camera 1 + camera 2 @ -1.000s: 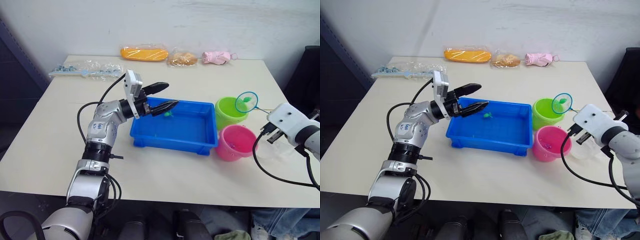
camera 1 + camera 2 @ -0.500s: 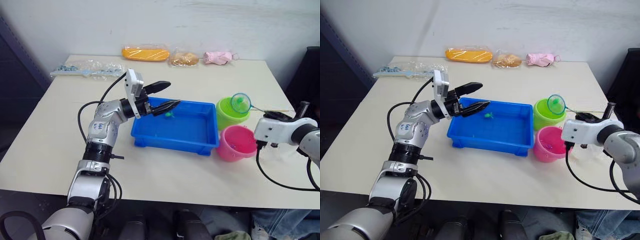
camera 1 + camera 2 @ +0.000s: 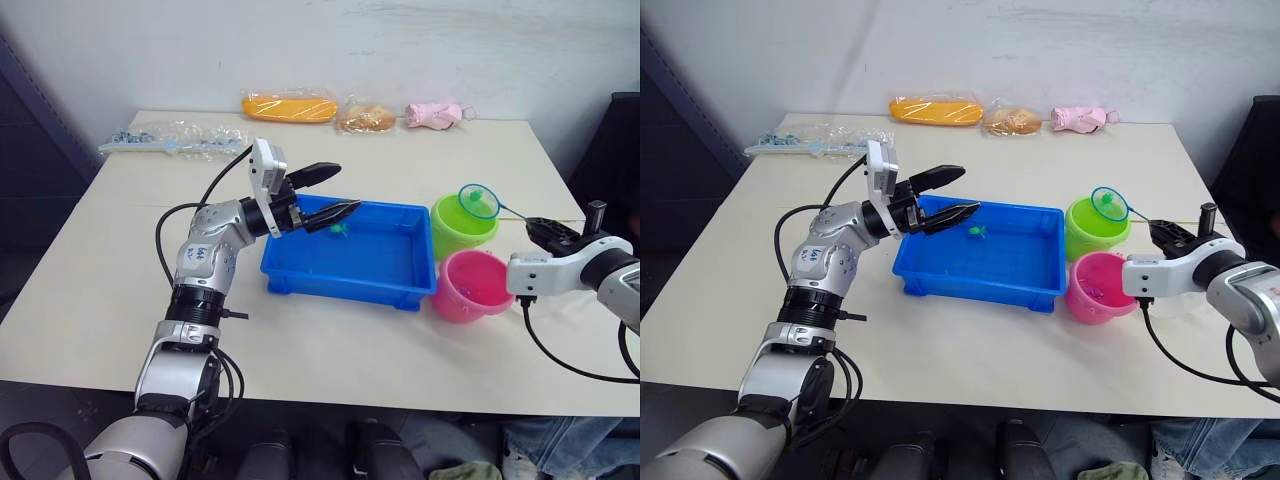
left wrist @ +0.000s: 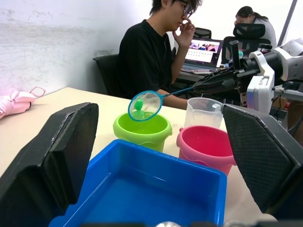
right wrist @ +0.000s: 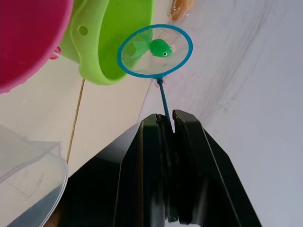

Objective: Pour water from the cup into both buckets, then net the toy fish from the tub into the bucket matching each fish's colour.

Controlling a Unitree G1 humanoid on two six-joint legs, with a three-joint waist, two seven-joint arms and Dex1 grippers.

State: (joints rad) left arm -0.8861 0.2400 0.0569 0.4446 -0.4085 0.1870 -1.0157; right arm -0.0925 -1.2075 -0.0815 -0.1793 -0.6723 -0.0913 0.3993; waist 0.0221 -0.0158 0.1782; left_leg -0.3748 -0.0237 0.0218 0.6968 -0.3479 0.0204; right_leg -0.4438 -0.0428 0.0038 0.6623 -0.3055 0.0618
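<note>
Black fingers of the right gripper [image 5: 169,124] were clamped on the thin handle of the net [image 5: 155,50], hoop held up over the rim of the lime green bucket [image 3: 462,224], on its side toward the gripper. One green toy fish [image 5: 158,48] sat in the mesh, above the bucket mouth, not in it yet. Net hoop tilted, light blue rim clear of the bucket wall.

Pink bucket [image 3: 471,284] stood just beside the green one, nearer the desk's front edge, rims close or touching; couldn't tell which. Something small lay at its bottom, too small to identify. Clear measuring cup [image 4: 204,112] stood upright behind the pink bucket in the left wrist view, between it and the right arm.

Left gripper [image 3: 326,194] hung wide open, holding nothing, over the far left corner of the blue tub [image 3: 348,277]. Tub sat mid-desk, just left of both buckets. One green fish [image 3: 338,228] in the tub near the far wall, close under the left fingertips.

Desk [image 3: 120,280] far edge: orange bagged item [image 3: 288,106], brownish bag [image 3: 365,118], pink bundle [image 3: 436,114], clear packet [image 3: 170,141] on the far left. Person in black [image 4: 150,54] seated beyond the desk in the left wrist view, by a laptop [image 4: 205,51].
</note>
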